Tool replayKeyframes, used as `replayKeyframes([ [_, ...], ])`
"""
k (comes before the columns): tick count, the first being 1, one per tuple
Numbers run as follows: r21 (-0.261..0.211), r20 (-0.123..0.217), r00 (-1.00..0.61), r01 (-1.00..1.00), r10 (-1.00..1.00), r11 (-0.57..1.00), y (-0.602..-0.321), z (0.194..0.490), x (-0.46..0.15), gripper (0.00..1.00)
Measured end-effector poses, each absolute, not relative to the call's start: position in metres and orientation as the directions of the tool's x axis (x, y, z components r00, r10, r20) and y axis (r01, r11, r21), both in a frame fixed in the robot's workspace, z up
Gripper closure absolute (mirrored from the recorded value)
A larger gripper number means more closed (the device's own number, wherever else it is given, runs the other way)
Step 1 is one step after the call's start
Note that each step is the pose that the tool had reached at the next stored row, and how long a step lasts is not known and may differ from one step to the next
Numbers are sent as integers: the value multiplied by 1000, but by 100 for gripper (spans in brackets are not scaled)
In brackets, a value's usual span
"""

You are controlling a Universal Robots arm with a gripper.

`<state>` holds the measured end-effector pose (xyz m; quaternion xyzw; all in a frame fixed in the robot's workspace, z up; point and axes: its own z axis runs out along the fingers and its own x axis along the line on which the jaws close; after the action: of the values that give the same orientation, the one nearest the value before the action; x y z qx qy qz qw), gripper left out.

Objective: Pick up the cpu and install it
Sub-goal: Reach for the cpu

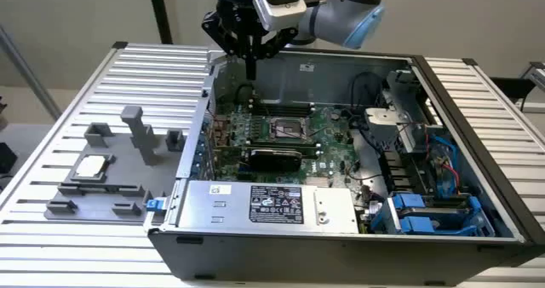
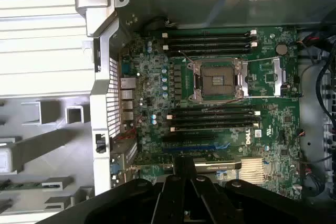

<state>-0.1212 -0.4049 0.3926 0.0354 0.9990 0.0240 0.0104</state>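
The cpu point(image 1: 90, 166) lies on the tray point(image 1: 53, 202); the tray sits on the table point(image 1: 162, 64), at the exterior view's left of the open case point(image 1: 341, 250); the socket point(image 1: 288, 129) lies inside it. The gripper point(image 1: 251, 68) hangs above the case's far wall.

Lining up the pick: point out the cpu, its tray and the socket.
cpu point(image 1: 90, 166), exterior view, middle of its silver top.
tray point(image 1: 127, 174), exterior view, bare base beside the cpu.
socket point(image 2: 218, 80), wrist view, dark centre inside the metal frame.
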Motion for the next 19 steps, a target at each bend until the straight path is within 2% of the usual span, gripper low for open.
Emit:
replayKeyframes([
  [14, 49, -19, -997, 70, 71, 996, -405, 393, -122, 89],
  [19, 49, -19, -997, 70, 71, 996, -408, 393, -138, 89],
])
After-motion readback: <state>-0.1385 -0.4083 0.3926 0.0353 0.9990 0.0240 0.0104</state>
